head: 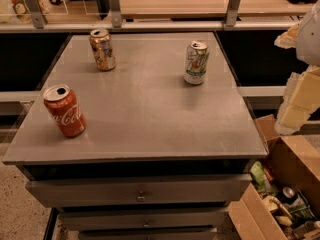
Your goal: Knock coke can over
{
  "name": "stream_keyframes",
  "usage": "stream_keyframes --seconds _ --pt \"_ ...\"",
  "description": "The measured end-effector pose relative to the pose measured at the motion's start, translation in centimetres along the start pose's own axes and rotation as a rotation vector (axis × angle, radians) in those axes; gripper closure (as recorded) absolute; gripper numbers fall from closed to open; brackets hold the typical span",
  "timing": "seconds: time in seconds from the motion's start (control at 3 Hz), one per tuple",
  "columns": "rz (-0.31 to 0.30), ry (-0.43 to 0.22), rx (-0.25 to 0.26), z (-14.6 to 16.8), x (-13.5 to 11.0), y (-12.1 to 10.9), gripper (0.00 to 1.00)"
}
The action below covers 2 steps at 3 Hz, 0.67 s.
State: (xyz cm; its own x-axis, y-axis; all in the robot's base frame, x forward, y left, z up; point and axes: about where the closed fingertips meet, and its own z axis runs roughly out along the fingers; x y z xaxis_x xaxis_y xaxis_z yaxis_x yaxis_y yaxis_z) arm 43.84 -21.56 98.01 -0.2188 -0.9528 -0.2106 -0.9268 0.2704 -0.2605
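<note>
Claw point(299, 101) hangs at the far right edge, beyond the bench point(150, 124); it is open. From it the coke can point(65, 110) lies far to the left, upright at the front-left corner, well apart from the orange can point(102, 49) and the white-green can point(195, 62).

So the coke can point(64, 111) is standing upright at the near-left corner of the grey table point(145, 119). Orange-gold can point(102, 49) is upright at the table's far left, white-and-green can point(196, 62) far right. Gripper point(295, 104) hangs just off the table's right edge, open cardboard box point(295, 166) below that side.
</note>
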Motion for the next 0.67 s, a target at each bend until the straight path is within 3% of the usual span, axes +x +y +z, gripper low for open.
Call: stream_keyframes --seconds 0.33,0.67 --pt "0.000 0.000 0.000 0.0 0.0 0.0 0.00" --pt "0.024 -0.076 0.000 0.6 -2.0 -0.3 0.00"
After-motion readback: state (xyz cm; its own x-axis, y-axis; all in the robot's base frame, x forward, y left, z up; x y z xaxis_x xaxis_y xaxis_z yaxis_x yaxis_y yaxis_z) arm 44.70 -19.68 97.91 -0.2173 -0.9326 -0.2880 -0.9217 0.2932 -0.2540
